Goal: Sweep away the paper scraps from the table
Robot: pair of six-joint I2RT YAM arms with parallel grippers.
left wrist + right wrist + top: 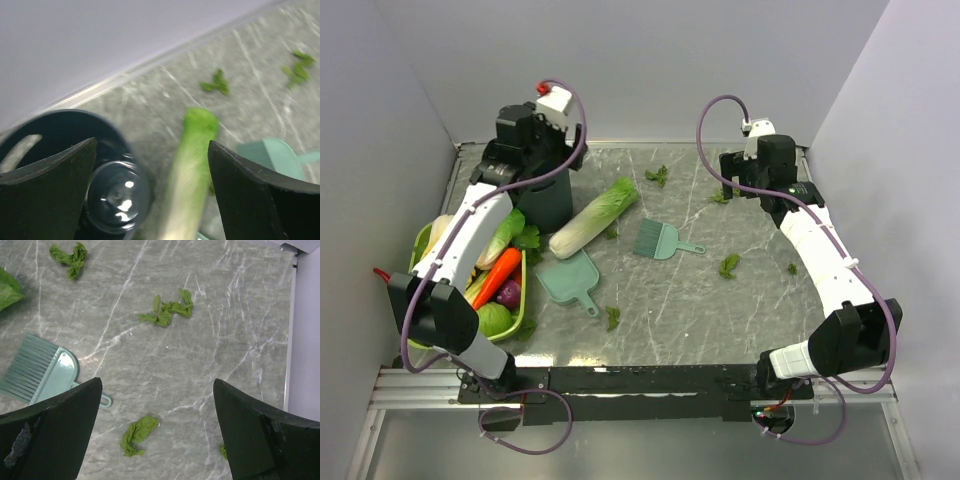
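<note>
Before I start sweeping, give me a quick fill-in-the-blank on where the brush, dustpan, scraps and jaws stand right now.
The left gripper and right gripper both have jaws ____, holding nothing.
In the top view the hand brush lies to the ____ of the dustpan.
The paper scraps lie scattered on the ____, none in the dustpan.
Missing words: open; right; table.

Grey marble-patterned table point(720, 320) with white veins, green paper scraps point(167, 310), teal hand brush point(657, 240) and teal dustpan point(570, 280), pale-green cabbage point(595, 217) whitening toward its base, lime-green tray point(420, 238) with orange carrot point(498, 275) and purple onion point(508, 293), black cup point(548, 200), black-and-white arms point(480, 215) trailing purple cables point(582, 140), pale grey walls point(640, 60).
</note>
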